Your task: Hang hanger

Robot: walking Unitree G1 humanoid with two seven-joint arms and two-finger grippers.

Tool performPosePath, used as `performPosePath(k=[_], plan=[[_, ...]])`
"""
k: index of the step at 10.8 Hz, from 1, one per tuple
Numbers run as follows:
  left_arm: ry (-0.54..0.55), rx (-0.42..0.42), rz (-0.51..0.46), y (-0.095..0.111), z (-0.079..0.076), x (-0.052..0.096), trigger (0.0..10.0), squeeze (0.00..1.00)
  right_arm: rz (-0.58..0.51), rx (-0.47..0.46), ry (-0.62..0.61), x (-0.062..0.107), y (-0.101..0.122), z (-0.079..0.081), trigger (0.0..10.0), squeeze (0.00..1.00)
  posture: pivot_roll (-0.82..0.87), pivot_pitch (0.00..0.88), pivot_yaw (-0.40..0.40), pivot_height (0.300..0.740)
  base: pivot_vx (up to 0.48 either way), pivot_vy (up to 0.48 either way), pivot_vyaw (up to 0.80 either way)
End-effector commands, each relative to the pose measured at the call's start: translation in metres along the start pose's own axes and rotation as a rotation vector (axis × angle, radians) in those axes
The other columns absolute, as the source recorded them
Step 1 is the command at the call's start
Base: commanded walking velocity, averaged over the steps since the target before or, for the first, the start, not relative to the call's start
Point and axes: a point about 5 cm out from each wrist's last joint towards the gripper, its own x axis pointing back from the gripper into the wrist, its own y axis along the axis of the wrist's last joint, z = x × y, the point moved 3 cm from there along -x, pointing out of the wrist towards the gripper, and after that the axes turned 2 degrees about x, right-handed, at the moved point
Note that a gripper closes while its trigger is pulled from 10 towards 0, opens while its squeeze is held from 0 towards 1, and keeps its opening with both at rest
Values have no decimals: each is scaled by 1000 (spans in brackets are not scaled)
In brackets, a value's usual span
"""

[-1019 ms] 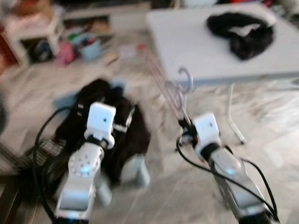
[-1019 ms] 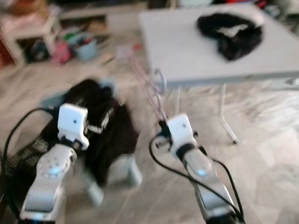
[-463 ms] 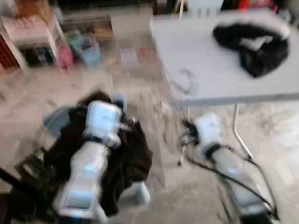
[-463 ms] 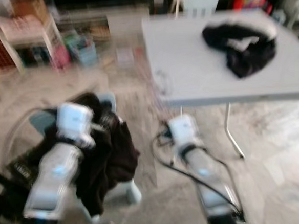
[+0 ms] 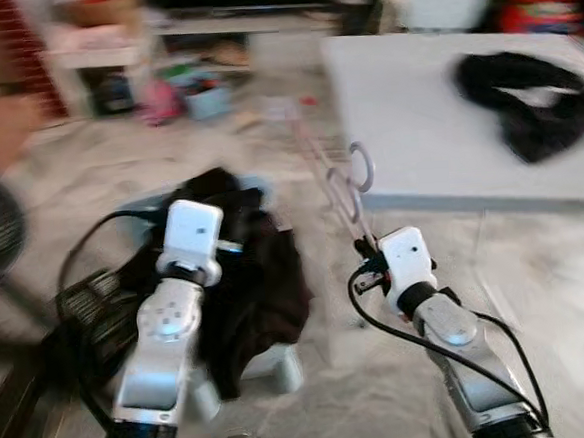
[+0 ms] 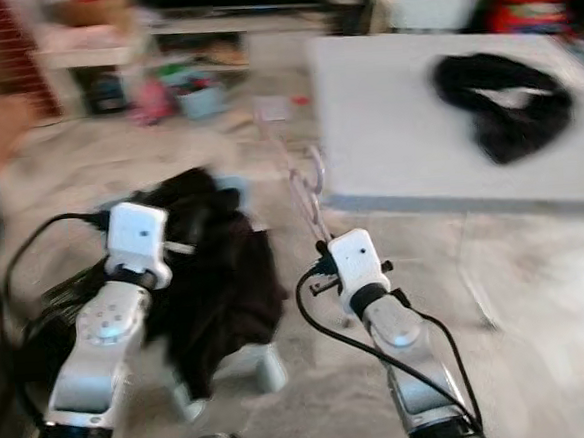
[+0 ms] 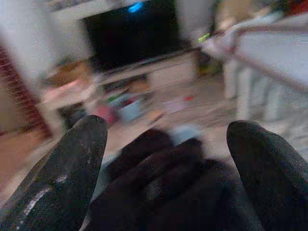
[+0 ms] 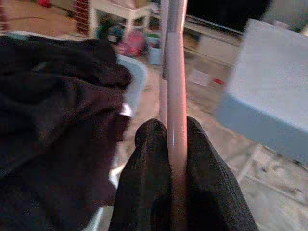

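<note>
The right gripper (image 8: pixel 175 159) pinches a pink hanger (image 5: pixel 331 176), which sticks up in front of the white table (image 5: pixel 416 130). The left gripper (image 7: pixel 168 168) has its fingers wide apart above dark clothes (image 5: pixel 251 282) (heaped on a small chair).

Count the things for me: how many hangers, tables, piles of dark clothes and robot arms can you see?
Hangers: 1, the pink hanger, clamped in the right gripper.
Tables: 1, the white table.
Piles of dark clothes: 2, the dark clothes on the table and the dark clothes on the small chair.
Robot arms: 2; the left gripper has its fingers spread.
Total: 6
</note>
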Motion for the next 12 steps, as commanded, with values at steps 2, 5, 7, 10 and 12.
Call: performPosePath(k=[2, 5, 7, 10, 12], plan=[[57, 21, 52, -2, 16, -5, 10000, 0, -15, -10, -15, 3, 3, -5, 10000, 0, -40, 0, -14, 740, 0, 0, 372], [179, -120, 192, -42, 53, 5, 10000, 0, 16, 3, -59, 16, -2, -18, 10000, 0, -59, 0, -36, 740, 0, 0, 0], [198, -119, 273, -63, 65, 13, 10000, 0, 54, 10, -85, 30, -8, -29, 10000, 0, -76, 14, -67, 740, 0, 0, 0], [209, -75, 288, -76, 62, 21, 10000, 0, 107, 52, -46, 52, -9, -38, 10000, 0, -123, 67, -138, 740, 0, 0, 0], [216, -32, 185, -57, 42, 15, 10000, 0, 86, 36, -42, 48, -2, -38, 10000, 0, -121, 61, -143, 740, 0, 0, 0]])
